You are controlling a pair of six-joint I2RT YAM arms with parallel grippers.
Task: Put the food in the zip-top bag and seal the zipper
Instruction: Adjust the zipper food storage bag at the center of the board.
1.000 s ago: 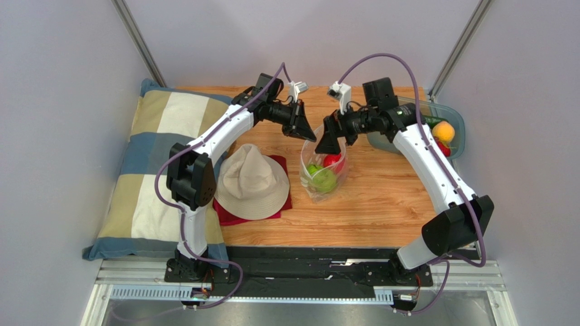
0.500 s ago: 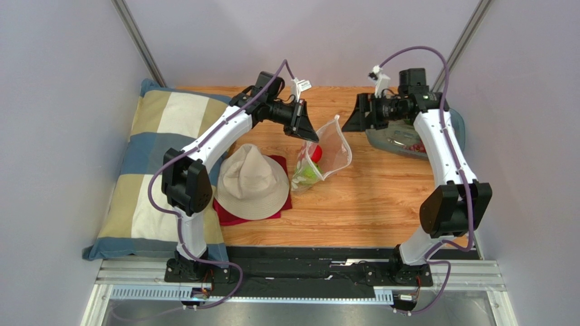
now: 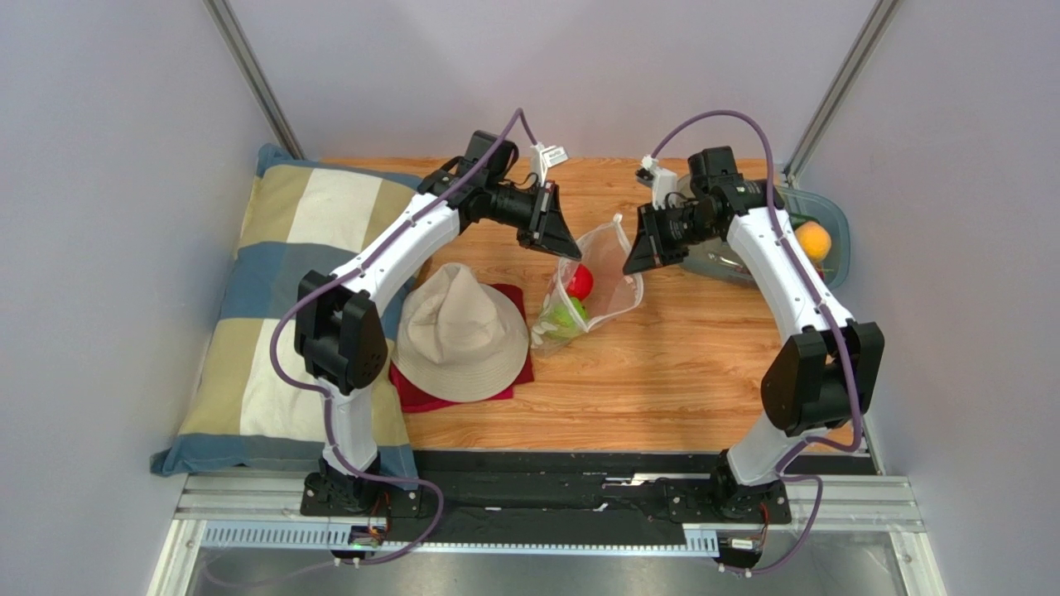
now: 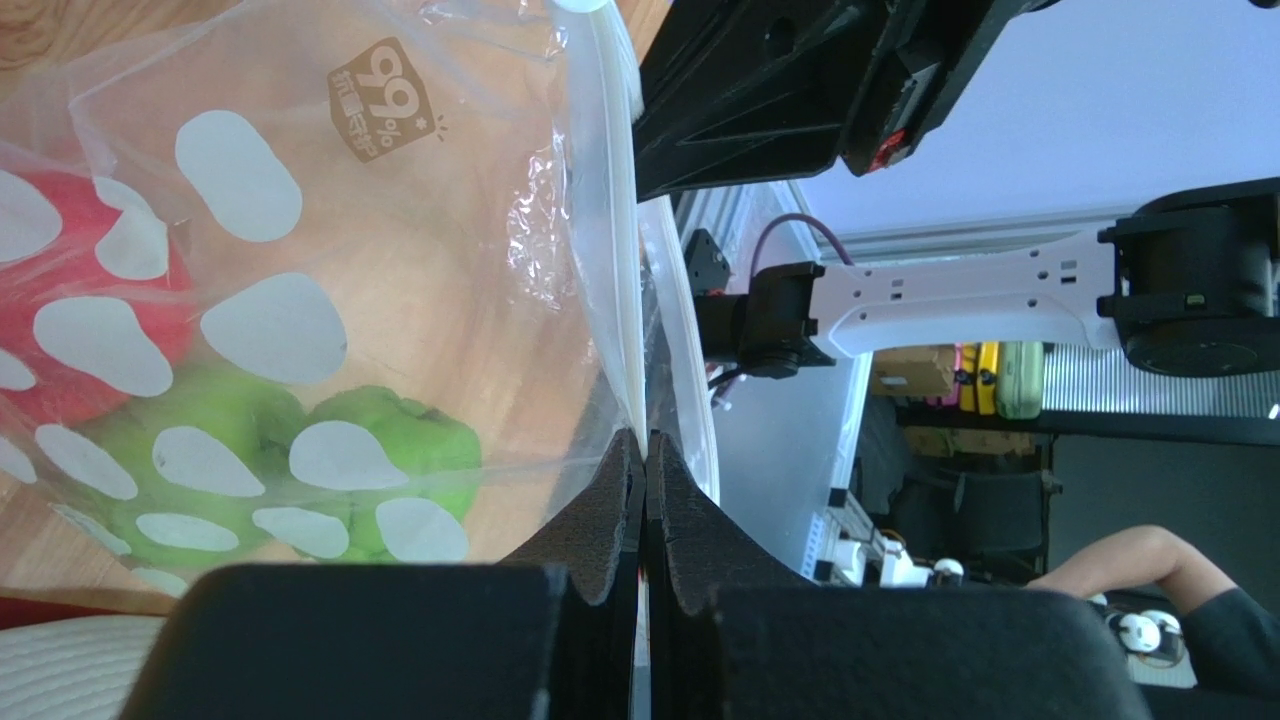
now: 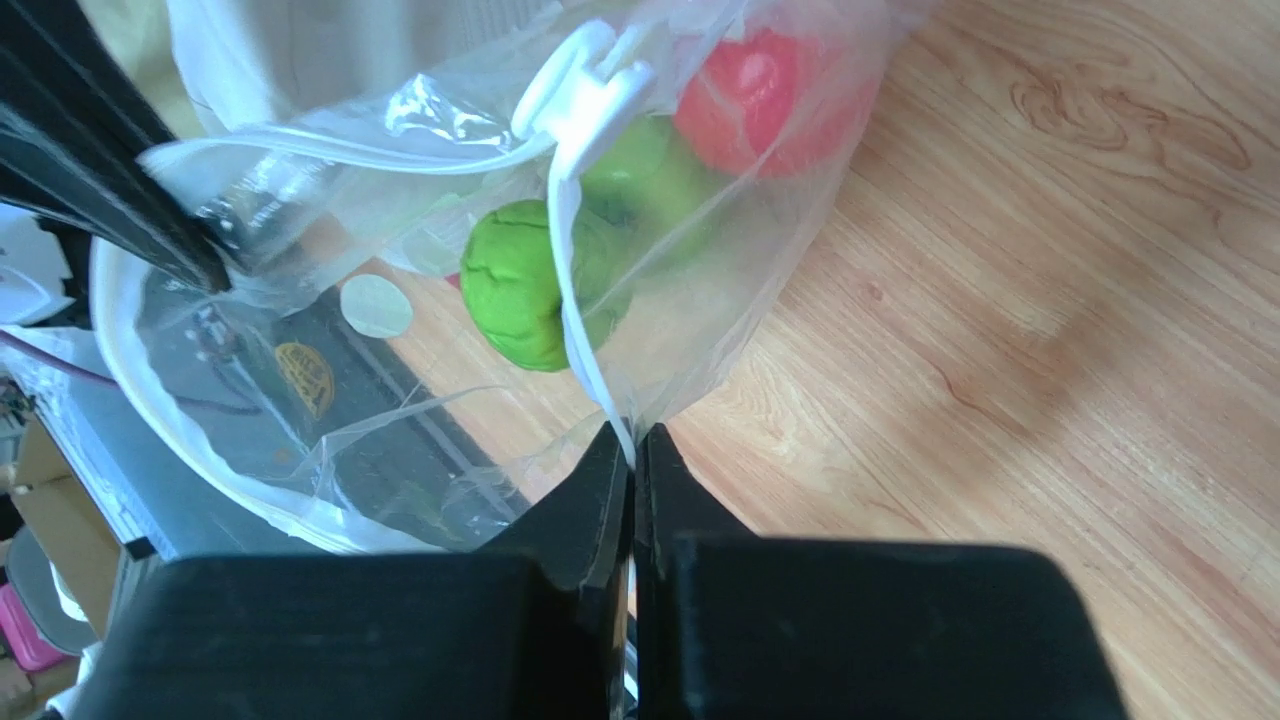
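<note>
Left gripper (image 4: 646,450) pinches one side of the bag's mouth and right gripper (image 5: 633,438) is clamped tight on the other, so the bag (image 3: 616,279) on the table (image 3: 697,360) between them, red ball (image 3: 580,281) and green balls (image 3: 566,317) inside, has its mouth held open, and an orange ball (image 3: 814,240) lies in the tray (image 3: 839,214).
</note>
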